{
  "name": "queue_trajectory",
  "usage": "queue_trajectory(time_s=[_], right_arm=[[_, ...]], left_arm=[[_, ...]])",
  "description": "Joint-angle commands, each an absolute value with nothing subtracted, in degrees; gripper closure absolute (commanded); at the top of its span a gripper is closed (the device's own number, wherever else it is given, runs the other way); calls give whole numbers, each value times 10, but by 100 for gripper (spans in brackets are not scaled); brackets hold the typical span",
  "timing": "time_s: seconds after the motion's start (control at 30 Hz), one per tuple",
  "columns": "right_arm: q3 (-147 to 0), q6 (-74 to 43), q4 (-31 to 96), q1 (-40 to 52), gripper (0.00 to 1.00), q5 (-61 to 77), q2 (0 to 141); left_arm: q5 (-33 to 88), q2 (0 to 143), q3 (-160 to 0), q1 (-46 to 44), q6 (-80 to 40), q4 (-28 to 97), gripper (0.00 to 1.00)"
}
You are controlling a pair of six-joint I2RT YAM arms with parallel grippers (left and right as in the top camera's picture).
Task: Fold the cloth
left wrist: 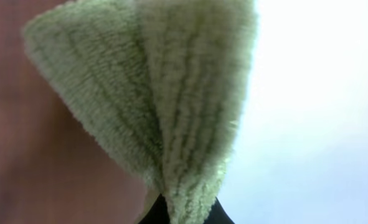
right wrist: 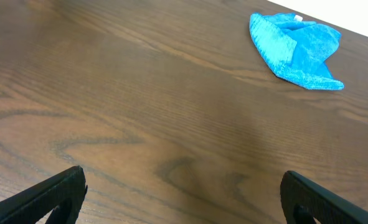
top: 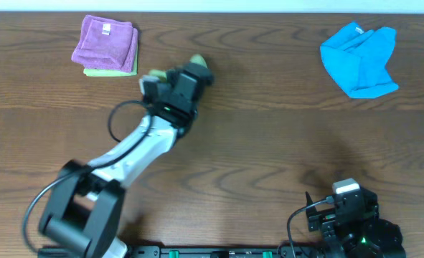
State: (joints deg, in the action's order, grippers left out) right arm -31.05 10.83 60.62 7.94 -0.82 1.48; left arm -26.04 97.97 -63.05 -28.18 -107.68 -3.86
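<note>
Green cloth (left wrist: 171,112), bunched, is pinched in left pincer (left wrist: 182,214) at bench (top: 269,143) 11 o'clock. Right pincer (right wrist: 184,190) rests spread at 5 o'clock; blue cloth (top: 359,61) at 1 o'clock.

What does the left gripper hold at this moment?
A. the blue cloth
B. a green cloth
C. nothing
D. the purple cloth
B: in the left wrist view a green cloth hangs pinched in the left gripper, while the blue cloth and the purple cloth lie apart from it.
</note>
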Motion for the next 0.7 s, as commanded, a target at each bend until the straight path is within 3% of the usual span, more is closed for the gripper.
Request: queue_trajectory(time_s=[0.0, 0.27, 0.47, 0.67], right_arm=[[-309, 112, 607, 78, 1, -6, 14], [-309, 112, 607, 78, 1, -6, 14], [-309, 112, 607, 78, 1, -6, 14], [-309, 112, 607, 78, 1, -6, 14]], left_arm=[[-284, 945, -645, -251, -1049, -32, 94], [-235, 926, -707, -141, -962, -33, 94], [-130, 978, -832, -35, -777, -33, 94], [-76, 1091, -957, 2, -651, -39, 94]])
